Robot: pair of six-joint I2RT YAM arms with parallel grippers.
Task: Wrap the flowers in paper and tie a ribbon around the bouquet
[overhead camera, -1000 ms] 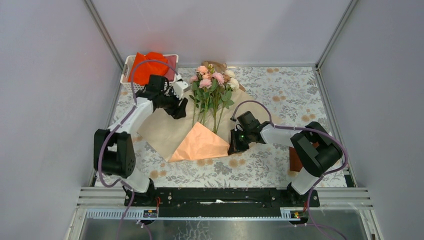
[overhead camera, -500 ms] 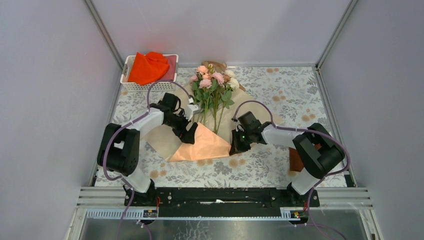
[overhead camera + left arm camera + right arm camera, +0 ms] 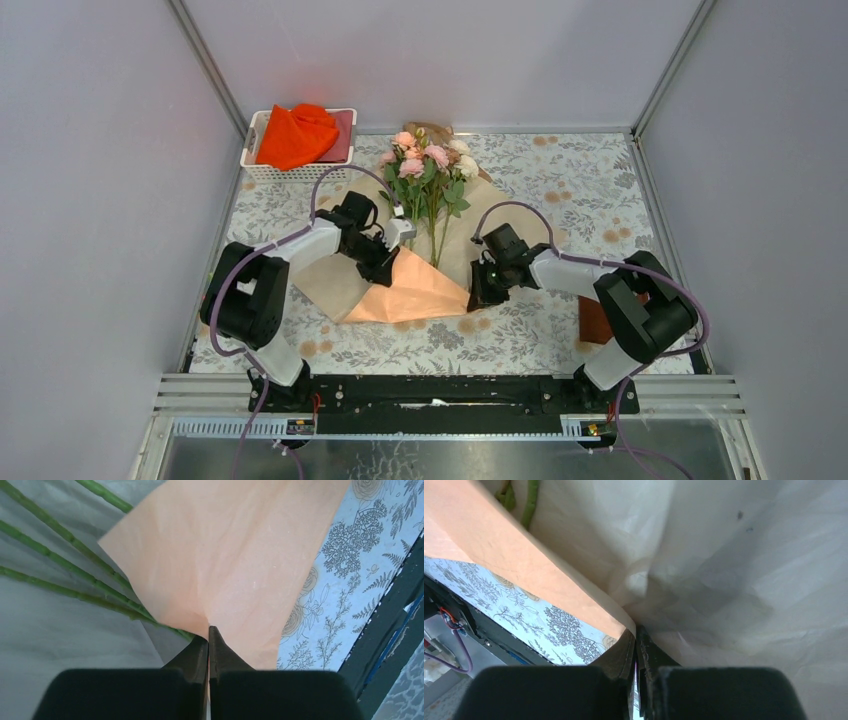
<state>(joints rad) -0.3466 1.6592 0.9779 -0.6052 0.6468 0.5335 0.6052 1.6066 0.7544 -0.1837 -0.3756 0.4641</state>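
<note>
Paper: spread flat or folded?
Partly folded: near corner of the paper is turned over the stems, peach side up; rest lies flat.

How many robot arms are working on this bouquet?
2. The left arm reaches in from the left, jaws pinching the folded peach paper beside the flowers; the right arm pinches the paper's right edge. None seems hidden.

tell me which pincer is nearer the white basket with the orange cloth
Left. The left pincer is nearer, toward the robot and right of the basket; the right pincer is farther right, across the folded paper.
</note>
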